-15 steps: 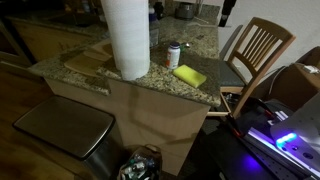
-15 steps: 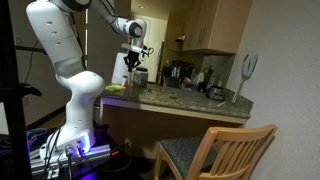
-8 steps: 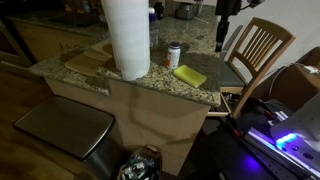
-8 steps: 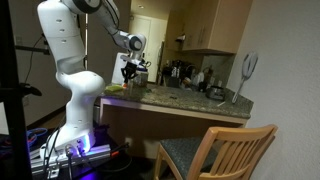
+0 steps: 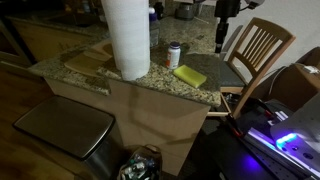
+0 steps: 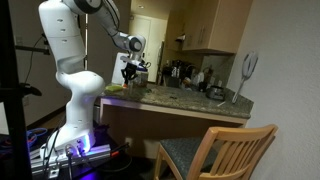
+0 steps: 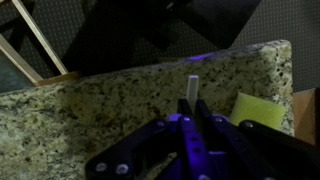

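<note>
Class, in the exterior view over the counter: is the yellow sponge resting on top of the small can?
No, the yellow sponge lies flat on the granite counter, beside the small can.

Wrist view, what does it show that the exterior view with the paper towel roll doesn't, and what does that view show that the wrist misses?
Only the wrist view shows the gripper close up, its fingers shut together and lit violet. Only in an exterior view are the paper towel roll, the small can, the cutting board and the bin lid beside the counter. Both show the yellow sponge, the granite counter and the wooden chair, with the gripper above the counter's edge.
</note>
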`<action>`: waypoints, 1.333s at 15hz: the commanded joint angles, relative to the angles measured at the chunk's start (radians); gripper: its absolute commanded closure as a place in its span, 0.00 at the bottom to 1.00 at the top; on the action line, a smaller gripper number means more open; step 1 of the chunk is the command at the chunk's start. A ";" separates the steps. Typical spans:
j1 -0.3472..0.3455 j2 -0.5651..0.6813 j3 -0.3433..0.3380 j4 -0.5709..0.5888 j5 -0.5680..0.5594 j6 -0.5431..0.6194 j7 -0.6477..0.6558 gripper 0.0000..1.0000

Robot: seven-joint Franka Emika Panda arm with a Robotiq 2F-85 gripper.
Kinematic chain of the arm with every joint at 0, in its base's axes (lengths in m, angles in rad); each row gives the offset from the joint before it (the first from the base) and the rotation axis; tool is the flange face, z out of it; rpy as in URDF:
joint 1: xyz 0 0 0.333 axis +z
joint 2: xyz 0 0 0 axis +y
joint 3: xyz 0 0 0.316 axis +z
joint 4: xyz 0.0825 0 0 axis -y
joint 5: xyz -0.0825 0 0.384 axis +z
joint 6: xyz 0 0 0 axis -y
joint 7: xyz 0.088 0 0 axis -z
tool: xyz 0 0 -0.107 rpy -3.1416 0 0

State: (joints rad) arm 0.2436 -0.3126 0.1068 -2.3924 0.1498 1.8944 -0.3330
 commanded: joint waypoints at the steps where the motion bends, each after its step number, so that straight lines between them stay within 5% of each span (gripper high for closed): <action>1: -0.016 -0.002 0.016 -0.008 -0.033 0.036 0.037 0.97; 7: -0.009 0.002 0.009 0.001 -0.020 0.010 0.027 0.97; 8: -0.009 0.002 0.010 0.001 -0.020 0.010 0.027 0.90; 9: -0.009 0.002 0.010 0.001 -0.020 0.010 0.027 0.97; 15: -0.006 -0.259 0.032 0.049 -0.101 0.015 0.073 0.97; 20: 0.019 -0.225 0.047 -0.037 -0.088 0.078 0.072 0.97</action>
State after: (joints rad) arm 0.2512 -0.5919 0.1421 -2.3574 0.0601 1.9091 -0.2735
